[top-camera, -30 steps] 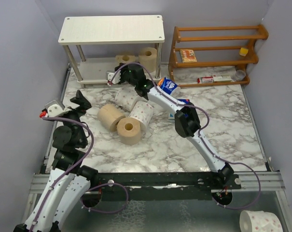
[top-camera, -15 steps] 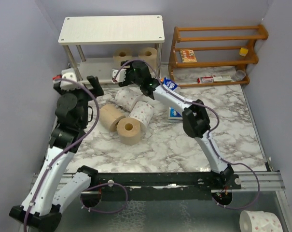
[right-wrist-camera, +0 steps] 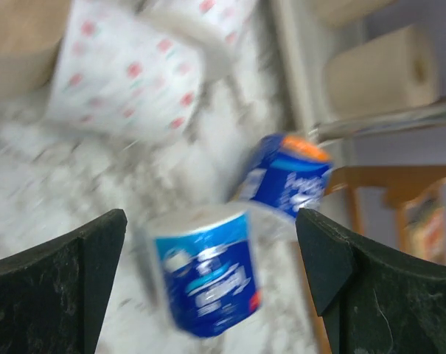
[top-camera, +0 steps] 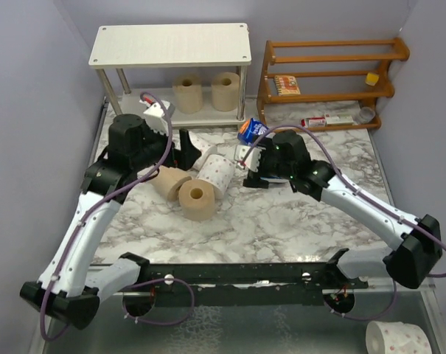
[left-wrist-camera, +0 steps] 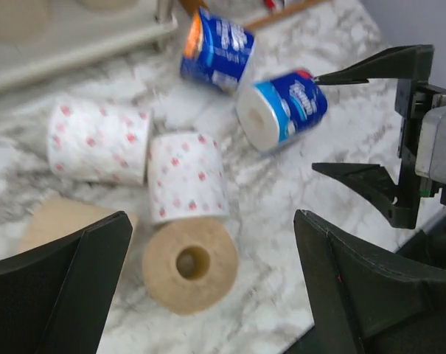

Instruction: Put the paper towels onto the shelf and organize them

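Top external view: two tan rolls [top-camera: 187,94] now stand upright and side by side on the lower board of the shelf [top-camera: 171,44], in the upper middle of the frame, with nothing in front of them. A second ago the right arm was stretched in toward that board with its fingers half closed. Since then it has drawn back to the centre right of the frame, and the right gripper [top-camera: 245,164] has spread fully. It holds nothing, so I judge that delivery finished and the release clean.

Six rolls remain on the marble table [top-camera: 340,155]. A tan roll lying end-on [top-camera: 196,198], a second tan roll [top-camera: 167,181] and a pink-dotted roll [top-camera: 219,172] touch one another in a cluster at centre. Another pink-dotted roll [left-wrist-camera: 99,141] lies just behind them. In the left wrist view a blue-wrapped roll [left-wrist-camera: 281,109] lies on its side at upper right, right beside the open right fingers, and a second blue-wrapped roll [left-wrist-camera: 217,50] sits near the shelf leg.

Over the same second the left arm has swung in from the left. The left gripper [top-camera: 189,150] hangs wide open and empty above the cluster.

Each arm now looks placed for a fresh pick, the left over the cluster and the right at the blue rolls. They are close together, so their paths could cross.
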Controlling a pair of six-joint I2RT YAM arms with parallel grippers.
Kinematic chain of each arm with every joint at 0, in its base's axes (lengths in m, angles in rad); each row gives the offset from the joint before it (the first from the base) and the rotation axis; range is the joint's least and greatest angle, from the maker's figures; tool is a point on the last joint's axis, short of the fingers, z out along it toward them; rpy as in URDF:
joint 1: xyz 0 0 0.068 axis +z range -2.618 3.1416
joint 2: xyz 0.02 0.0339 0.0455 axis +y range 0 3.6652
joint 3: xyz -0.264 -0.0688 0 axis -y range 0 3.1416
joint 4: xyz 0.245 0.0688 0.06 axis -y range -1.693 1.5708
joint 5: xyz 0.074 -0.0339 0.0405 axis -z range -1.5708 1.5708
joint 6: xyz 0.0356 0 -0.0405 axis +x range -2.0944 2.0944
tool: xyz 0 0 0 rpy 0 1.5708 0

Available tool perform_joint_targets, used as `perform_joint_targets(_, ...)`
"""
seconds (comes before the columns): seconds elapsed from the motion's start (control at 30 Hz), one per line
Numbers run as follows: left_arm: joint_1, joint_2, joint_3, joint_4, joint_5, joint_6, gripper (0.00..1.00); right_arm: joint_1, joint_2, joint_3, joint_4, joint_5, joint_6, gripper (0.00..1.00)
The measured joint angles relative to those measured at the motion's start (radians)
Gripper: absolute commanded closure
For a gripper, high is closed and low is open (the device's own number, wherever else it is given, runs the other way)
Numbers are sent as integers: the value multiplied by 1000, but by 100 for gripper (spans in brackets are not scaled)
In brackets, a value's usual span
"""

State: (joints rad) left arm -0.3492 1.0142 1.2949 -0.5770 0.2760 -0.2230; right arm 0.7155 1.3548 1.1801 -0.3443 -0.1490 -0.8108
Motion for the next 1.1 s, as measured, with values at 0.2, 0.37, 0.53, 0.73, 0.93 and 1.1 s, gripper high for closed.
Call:
perform_joint_targets(0.2,-15,110,-132,-131,104,-34,1,-90,-223,-285,-132,-24,89,0)
perform_joint_targets(0.37,-62,111,-217,-232,104,-60,1,-239,-399,-368,-142,-37,213,0)
perform_joint_targets(0.53,-237,103,-198,-295,-48,-70,5,-357,-455,-428,-101,-46,346,0)
perform_joint_targets(0.73,-482,214,-151,-357,-304,-87,5,-433,-333,-423,-80,-81,467,4)
perform_joint_targets(0.93,-591,281,-158,-401,-506,-108,14,-483,-299,-404,-77,-211,528,5)
perform_joint_targets(1.1,-609,314,-159,-405,-628,-126,14,-515,-338,-418,-60,-250,539,6)
